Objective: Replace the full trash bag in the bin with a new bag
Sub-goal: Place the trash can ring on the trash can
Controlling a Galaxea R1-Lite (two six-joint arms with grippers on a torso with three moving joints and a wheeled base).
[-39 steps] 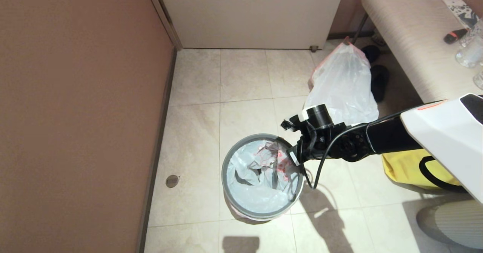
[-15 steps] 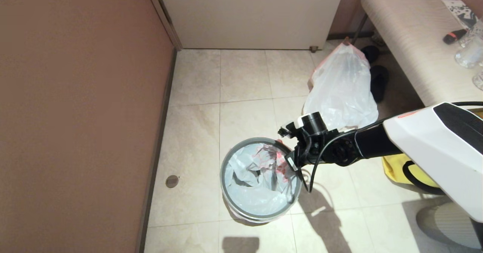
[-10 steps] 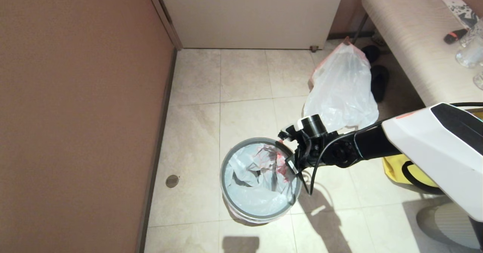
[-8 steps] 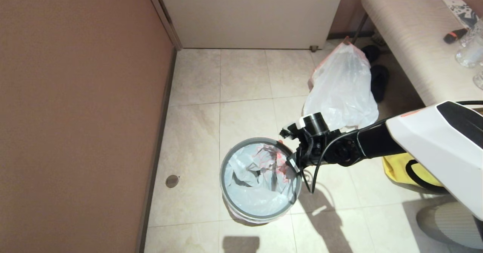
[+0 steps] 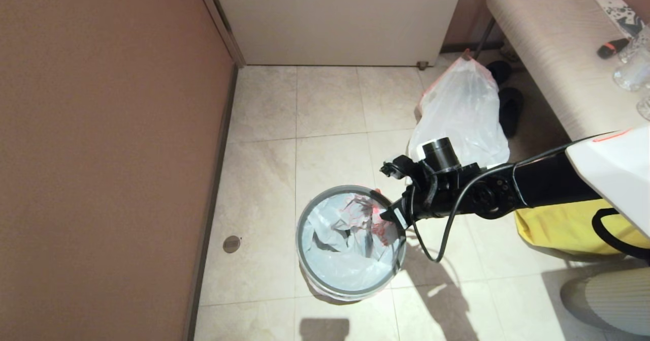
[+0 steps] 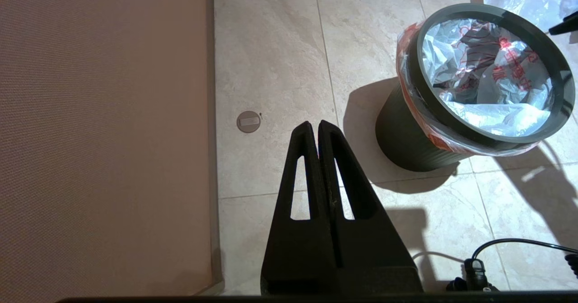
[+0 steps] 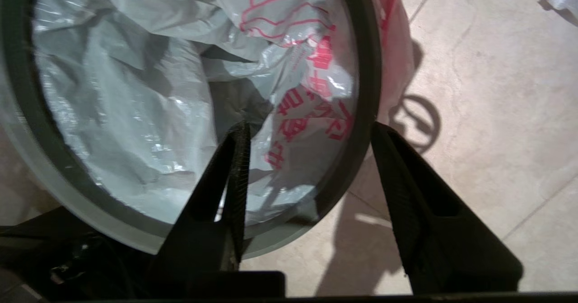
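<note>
The bin (image 5: 300, 239) stands on the tiled floor, its grey ring (image 6: 451, 123) seated on top. The new bag (image 5: 330, 249), thin white with red lettering, lines the inside (image 7: 135, 90), and its orange hem shows below the ring (image 6: 408, 90). My right gripper (image 5: 388, 216) hovers open over the bin's right rim (image 7: 309, 127), one finger above the bag and the other outside the ring (image 7: 368, 68). The full trash bag (image 5: 462, 117) sits bulging on the floor behind, near the bench. My left gripper (image 6: 314, 124) is shut on nothing, held high over the floor left of the bin (image 6: 402, 136).
A brown wall runs along the left and a white door (image 5: 335, 21) closes the back. At the right is a bench (image 5: 548, 51) with glasses on it. Black slippers (image 5: 510, 107), a yellow fabric bag (image 5: 553, 224) and a floor drain (image 5: 231, 244) are on the floor.
My right wrist has risen and drawn back to the right, leaving the fingertips at the bin's right rim. The bin and both bags have stayed put over the last second.
</note>
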